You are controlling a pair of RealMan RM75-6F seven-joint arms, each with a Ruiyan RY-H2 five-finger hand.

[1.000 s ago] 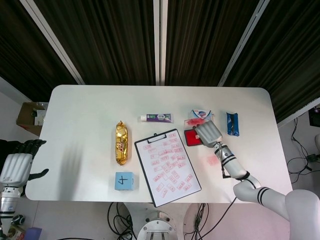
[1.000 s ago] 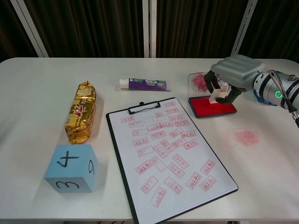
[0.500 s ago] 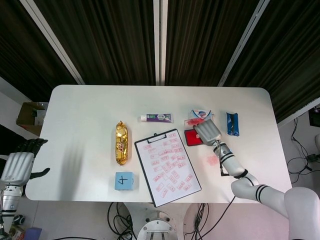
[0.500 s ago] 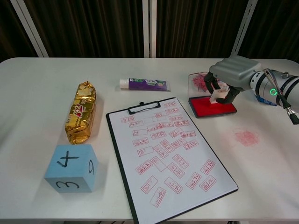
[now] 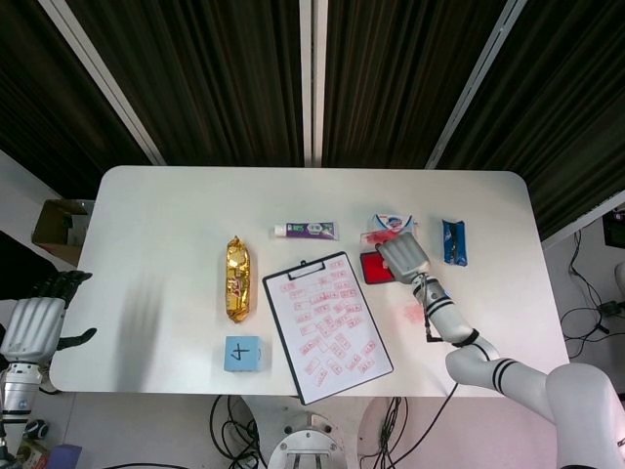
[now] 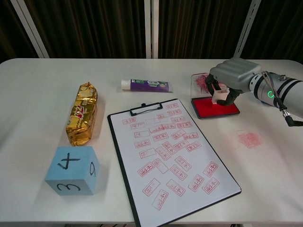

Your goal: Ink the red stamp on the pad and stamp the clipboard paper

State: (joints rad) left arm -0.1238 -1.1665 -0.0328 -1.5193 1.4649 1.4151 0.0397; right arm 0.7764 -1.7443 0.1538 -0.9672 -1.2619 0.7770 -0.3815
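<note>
My right hand [image 6: 233,74] grips a small pale stamp [image 6: 218,97] from above and holds it over the back half of the red ink pad [image 6: 208,109]. Whether the stamp's base touches the pad I cannot tell. In the head view the right hand [image 5: 403,256] covers the stamp and the right part of the ink pad [image 5: 370,270]. The clipboard [image 6: 142,109] lies to the left of the pad, and its paper [image 6: 171,151] carries several red stamp prints. My left hand [image 5: 33,328] hangs open beyond the table's left edge, seen only in the head view.
A clear lid with red smears [image 6: 200,81] stands behind the pad. A toothpaste tube [image 6: 147,85], a gold snack pack [image 6: 83,117] and a blue numbered cube [image 6: 72,169] lie to the left. A blue packet [image 5: 454,241] lies right of the hand. A red smudge [image 6: 249,138] marks the table.
My right hand has drawn slightly back and to the left over the pad with the stamp in it. The left hand has not moved.
</note>
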